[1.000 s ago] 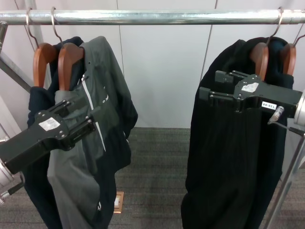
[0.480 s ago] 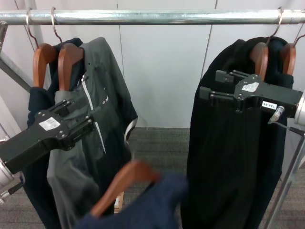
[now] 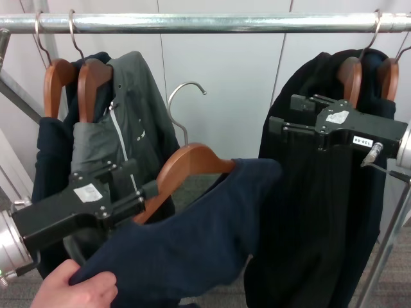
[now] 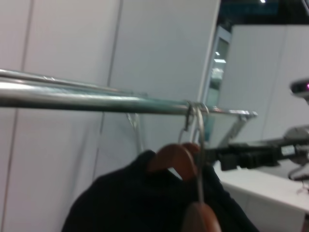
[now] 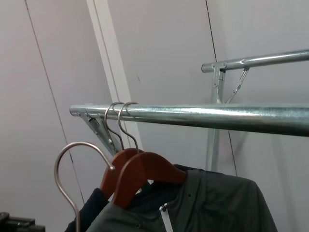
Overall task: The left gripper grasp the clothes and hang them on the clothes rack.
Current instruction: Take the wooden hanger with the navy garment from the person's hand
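The clothes (image 3: 192, 247), a navy blue shirt on a brown wooden hanger (image 3: 189, 163) with a silver hook (image 3: 186, 96), are held up by a person's hand (image 3: 77, 289) low in the middle of the head view. My left gripper (image 3: 142, 176) is open, its fingertips right at the hanger's lower arm. The hook hangs free below the clothes rack (image 3: 225, 22) and touches nothing; it also shows in the right wrist view (image 5: 72, 164). My right gripper (image 3: 282, 111) stays open against the black garments on the right.
A grey zip jacket (image 3: 125, 109) and a dark garment hang on two wooden hangers at the rack's left. Black garments (image 3: 308, 212) hang at the right, also seen in the left wrist view (image 4: 145, 198). Slanted struts (image 3: 16, 93) brace the rack (image 4: 96, 99) (image 5: 217, 116). The rail's middle is bare.
A hand has lifted the navy shirt and hanger up into the middle. My left gripper has shifted right and slightly down to meet the hanger. The right arm has not moved.
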`<state>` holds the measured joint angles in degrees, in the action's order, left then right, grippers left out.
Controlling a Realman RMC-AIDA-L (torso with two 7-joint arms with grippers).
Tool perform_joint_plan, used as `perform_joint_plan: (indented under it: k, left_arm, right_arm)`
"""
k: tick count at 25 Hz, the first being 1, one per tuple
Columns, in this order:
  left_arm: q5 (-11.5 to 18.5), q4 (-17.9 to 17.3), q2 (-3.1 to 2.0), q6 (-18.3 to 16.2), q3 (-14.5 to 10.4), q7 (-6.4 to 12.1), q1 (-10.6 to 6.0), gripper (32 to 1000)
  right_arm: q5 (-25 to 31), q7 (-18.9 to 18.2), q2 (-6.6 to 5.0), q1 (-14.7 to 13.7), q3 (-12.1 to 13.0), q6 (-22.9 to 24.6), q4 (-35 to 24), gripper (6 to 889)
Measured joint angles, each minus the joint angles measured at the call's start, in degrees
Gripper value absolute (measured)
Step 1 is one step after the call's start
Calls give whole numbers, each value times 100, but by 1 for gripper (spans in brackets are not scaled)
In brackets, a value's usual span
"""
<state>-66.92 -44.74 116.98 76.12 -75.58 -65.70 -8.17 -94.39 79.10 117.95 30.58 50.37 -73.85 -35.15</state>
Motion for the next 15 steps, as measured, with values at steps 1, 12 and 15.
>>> perform_joint_plan:
  k: [1,12,15]
  left_arm:
    - [0,0,0,0,0,0,0,638]
    - [-540,-35,28,-249,-66,-4,-133,637]
    - [-554,-15,32,-364,-135,-4,-168,636]
  right_arm:
    - [0,0,0,0,7,7,0,818]
    - [0,0,0,-8,17,20,0,818]
    - [0,0,0,-6,21,23,0,818]
